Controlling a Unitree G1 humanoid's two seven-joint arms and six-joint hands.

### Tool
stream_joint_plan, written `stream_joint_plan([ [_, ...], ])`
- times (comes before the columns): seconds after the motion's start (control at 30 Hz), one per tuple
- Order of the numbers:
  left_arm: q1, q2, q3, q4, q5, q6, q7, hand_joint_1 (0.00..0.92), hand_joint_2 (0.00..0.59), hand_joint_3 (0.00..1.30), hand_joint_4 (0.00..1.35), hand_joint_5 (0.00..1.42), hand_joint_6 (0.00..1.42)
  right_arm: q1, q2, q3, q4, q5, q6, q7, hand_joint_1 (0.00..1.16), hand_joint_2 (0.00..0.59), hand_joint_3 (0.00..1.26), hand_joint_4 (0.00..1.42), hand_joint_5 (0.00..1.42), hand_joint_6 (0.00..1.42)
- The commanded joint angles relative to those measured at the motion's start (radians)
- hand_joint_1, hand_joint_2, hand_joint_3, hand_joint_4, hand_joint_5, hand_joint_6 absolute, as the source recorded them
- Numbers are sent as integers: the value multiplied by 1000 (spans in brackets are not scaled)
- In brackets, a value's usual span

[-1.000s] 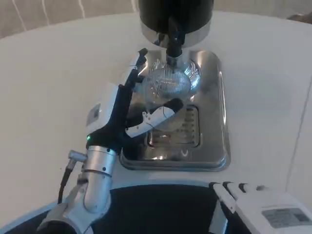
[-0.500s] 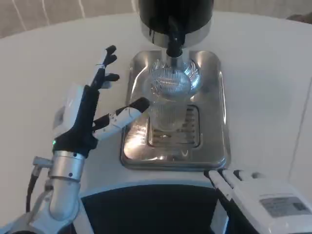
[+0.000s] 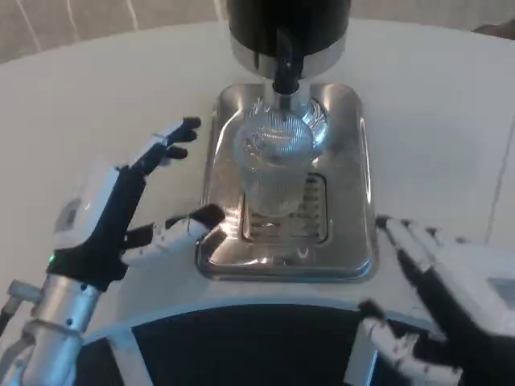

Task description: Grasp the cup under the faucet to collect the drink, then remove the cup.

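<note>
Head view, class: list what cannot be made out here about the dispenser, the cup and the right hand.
- Dispenser: top cut off by the upper edge.
- Cup: clear and ribbed against the shiny drip tray; any drink inside cannot be judged.
- Right hand: wrist and forearm cut off by the right and lower edges.

Left hand (image 3: 109,221) is up on the left side, silver forearm coming in from the bottom-left corner, white back facing up and out. Its fingers (image 3: 165,145) are spread wide and point up and to the right, thumb sticking out sideways lower down, nothing in the grip. Right hand (image 3: 451,301) sits low at the bottom right, white back up, fingers apart and also holding nothing.
</note>
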Motion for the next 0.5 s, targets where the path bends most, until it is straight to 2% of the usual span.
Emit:
stream_joint_plan([
  [0.03, 89, 52, 12, -94, 12, 13, -57, 138, 93, 224, 210, 304, 328, -132, 57, -73, -3, 87, 96, 12, 252, 507, 0, 0, 0, 0],
  [0.13, 156, 83, 33, -170, -8, 24, -106, 138, 95, 211, 197, 289, 309, -227, 70, -99, 6, 101, 207, 30, 246, 509, 0, 0, 0, 0],
  [0.2, 217, 108, 55, -242, -12, 33, -136, 138, 96, 201, 170, 266, 295, -281, 73, -109, 25, 109, 277, 33, 246, 537, 0, 0, 0, 0],
  [0.37, 322, 132, 97, -385, 8, 79, -173, 138, 98, 163, 114, 215, 257, -359, 53, -116, 71, 166, 392, 6, 247, 543, 0, 0, 0, 0],
  [0.5, 399, 150, 125, -481, 25, 115, -199, 130, 101, 131, 77, 175, 227, -442, 32, -107, 118, 232, 456, -35, 248, 545, 0, 0, 0, 0],
])
